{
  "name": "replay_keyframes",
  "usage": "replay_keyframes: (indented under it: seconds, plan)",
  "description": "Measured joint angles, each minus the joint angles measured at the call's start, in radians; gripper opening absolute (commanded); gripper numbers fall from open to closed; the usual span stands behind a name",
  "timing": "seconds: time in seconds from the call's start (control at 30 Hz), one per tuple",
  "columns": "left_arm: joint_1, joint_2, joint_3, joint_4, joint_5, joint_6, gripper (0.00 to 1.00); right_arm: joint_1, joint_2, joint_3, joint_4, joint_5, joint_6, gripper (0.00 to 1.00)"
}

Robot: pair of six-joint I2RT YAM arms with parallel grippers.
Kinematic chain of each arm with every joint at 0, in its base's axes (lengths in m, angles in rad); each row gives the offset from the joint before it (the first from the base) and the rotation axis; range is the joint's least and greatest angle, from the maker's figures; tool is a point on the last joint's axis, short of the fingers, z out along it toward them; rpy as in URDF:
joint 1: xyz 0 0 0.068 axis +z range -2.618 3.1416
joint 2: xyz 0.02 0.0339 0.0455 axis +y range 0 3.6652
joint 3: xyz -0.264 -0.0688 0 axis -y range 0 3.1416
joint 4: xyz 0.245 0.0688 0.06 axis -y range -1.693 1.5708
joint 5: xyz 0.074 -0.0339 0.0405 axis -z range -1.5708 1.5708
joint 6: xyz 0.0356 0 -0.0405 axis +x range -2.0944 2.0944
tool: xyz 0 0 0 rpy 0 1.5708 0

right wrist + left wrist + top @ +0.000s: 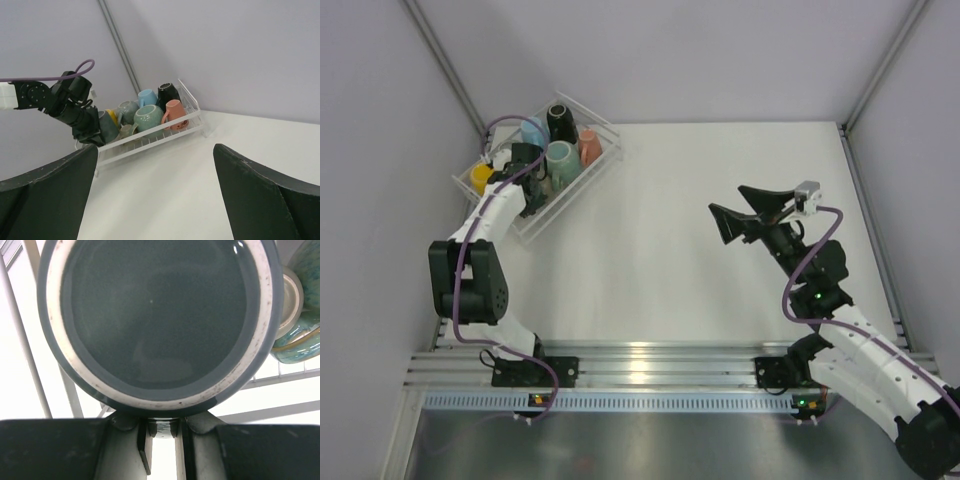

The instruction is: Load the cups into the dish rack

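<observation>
White wire forms the dish rack (560,205), which sits askew in the far left corner of the tabletop (670,250), close to the left wall. Several cups stand or lie crowded in its far end: a black cup (561,120) nearest the back wall, a light blue cup (533,130) beside it, a pale teal cup (560,160) in the middle, a salmon pink cup (590,148) against the rack's right wall, and a yellow cup (481,178) at the rack's left end. The left gripper (162,427) reaches down into the rack with its jaws pinched almost together on the handle of a grey-blue cup (155,320), whose dark underside fills the left wrist view; the cup hangs inside the rack, just beside the teal one. The right gripper (745,212) hovers over the right half of the tabletop, well apart from the rack, with its jaws spread as wide as they go and nothing between them.
</observation>
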Motion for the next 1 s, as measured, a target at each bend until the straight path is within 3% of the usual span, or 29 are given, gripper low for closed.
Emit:
replay_keyframes:
  seconds: [0.27,0.83,1.0]
  plan:
    - [0.000,0.000,0.000,0.000,0.000,-0.011,0.29,0.000,0.000,0.000,-0.008,0.003,-0.005,0.99]
    - [0.000,-0.005,0.000,0.024,0.029,-0.009,0.29,0.000,0.000,0.000,-0.026,0.003,-0.004,0.99]
    - [0.000,-0.048,0.010,0.024,0.081,0.021,0.38,0.000,0.011,0.013,-0.082,0.017,0.002,0.99]
